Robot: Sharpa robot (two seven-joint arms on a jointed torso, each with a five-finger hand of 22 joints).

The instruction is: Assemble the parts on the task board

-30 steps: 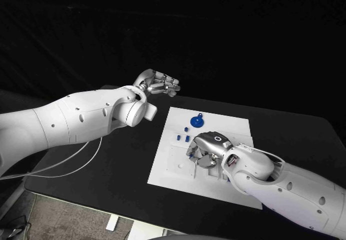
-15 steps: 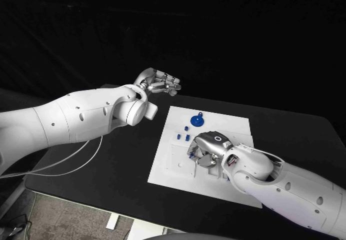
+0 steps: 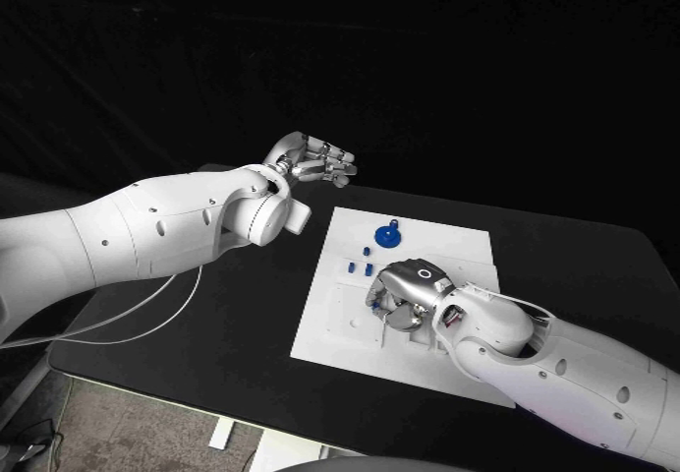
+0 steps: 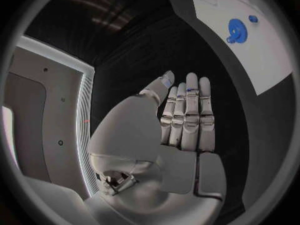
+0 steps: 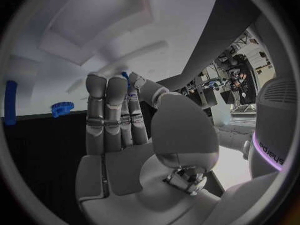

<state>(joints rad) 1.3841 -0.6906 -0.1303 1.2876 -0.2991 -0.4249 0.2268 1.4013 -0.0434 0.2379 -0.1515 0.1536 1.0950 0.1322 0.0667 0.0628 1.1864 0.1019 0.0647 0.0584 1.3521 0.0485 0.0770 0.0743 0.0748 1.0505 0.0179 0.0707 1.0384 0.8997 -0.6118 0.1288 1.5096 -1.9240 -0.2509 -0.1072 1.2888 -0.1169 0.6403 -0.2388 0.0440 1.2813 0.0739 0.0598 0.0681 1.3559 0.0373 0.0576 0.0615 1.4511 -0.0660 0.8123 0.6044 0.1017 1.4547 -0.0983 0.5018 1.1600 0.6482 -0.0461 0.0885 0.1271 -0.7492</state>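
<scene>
Here, right robot hand [image 3: 403, 291] pinching blue part [image 5: 125, 77], over task board [image 3: 334, 329]

You have the black table [image 3: 212, 324] carrying everything, its top matte and dark, with its near left corner rounded off above a strip of grey floor [image 3: 141, 423]. A thin white cable [image 3: 121, 329] loops across the left part of the tabletop and runs off toward the picture's left edge, and down on the floor near the bottom edge lies a small pale object [image 3: 220, 438], possibly a tag or a scrap of tape, too small for you to identify. Behind the table hangs a black backdrop [image 3: 468, 88].
</scene>
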